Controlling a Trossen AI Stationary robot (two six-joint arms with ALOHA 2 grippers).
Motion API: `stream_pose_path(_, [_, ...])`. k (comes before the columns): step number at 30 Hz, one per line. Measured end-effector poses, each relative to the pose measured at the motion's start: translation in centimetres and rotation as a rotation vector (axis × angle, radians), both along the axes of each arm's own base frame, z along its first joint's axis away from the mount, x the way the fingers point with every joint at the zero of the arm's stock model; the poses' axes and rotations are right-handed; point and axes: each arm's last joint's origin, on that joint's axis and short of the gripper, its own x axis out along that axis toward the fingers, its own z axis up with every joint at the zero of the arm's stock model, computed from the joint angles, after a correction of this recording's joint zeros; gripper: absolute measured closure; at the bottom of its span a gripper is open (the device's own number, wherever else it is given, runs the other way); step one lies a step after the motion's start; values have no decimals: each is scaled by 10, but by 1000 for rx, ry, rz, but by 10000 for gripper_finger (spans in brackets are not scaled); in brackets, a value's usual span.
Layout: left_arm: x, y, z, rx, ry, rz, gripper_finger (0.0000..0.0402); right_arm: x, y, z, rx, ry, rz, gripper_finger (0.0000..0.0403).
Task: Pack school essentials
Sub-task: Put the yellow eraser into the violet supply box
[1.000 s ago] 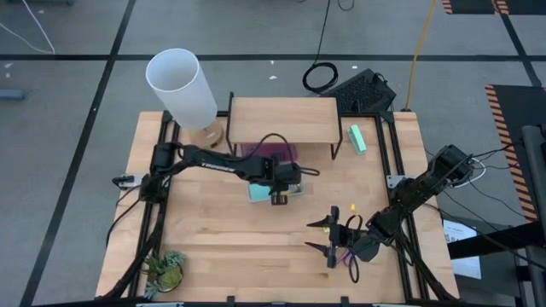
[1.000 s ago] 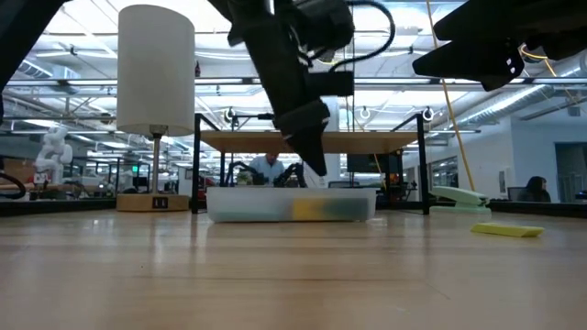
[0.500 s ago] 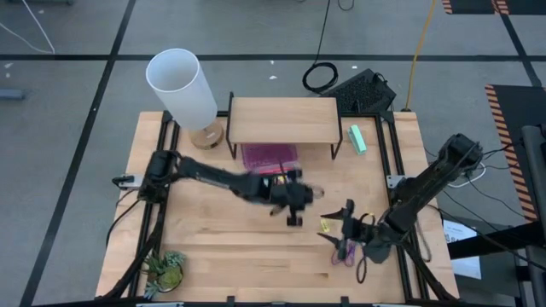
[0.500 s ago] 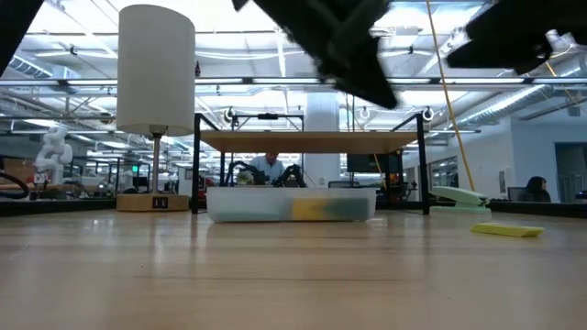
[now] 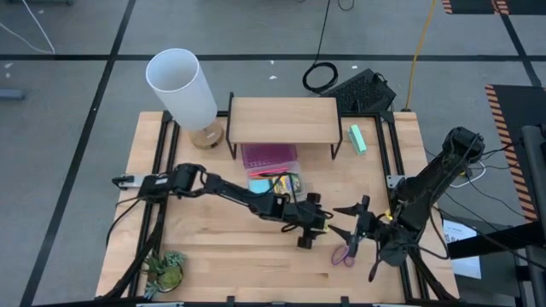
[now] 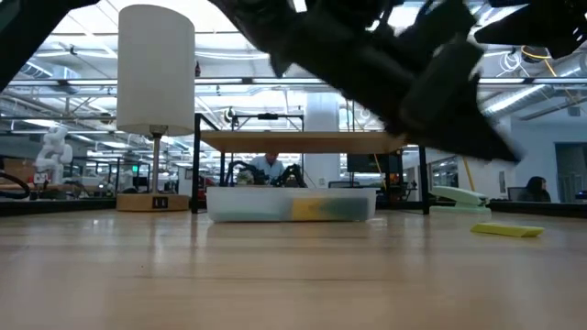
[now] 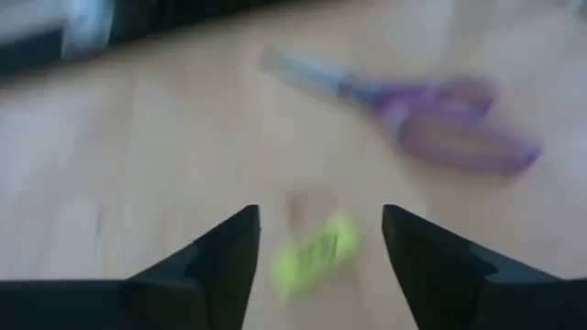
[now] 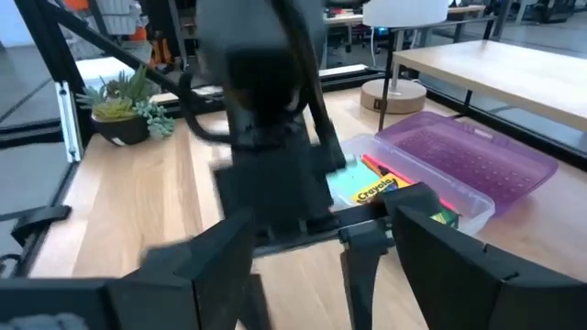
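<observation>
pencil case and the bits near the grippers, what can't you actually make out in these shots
- Pencil case: in the high view the wooden shelf covers its far end; contents too small to tell apart.
- Yellow piece: left wrist view is blurred, its print unreadable.
- Scissors: blurred there; in the high view the right gripper overlaps them.
- Left gripper: in the right wrist view it blocks the case's near side.

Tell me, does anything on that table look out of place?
Mildly: the scissors and a tiny yellow piece lie loose on the table, outside the clear box holding the crayon box.
</observation>
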Motion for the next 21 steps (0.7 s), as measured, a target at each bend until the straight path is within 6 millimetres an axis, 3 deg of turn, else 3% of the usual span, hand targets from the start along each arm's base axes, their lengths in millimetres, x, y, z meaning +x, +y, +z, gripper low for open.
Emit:
stream_pose_path(5, [2, 6, -13, 33, 17, -175, 149, 0, 0, -1, -8, 7, 2, 152])
stream_pose_path(9, [9, 16, -23, 27, -35, -200, 149, 0, 0, -1, -8, 7, 1, 152])
stream_pose_path(13, [14, 27, -53, 14, -32, -204, 149, 0, -1, -1, -8, 7, 1, 152])
stream_pose_path(21, [14, 36, -61, -18, 2, -219, 149, 0, -1, -1, -22, 13, 5, 152])
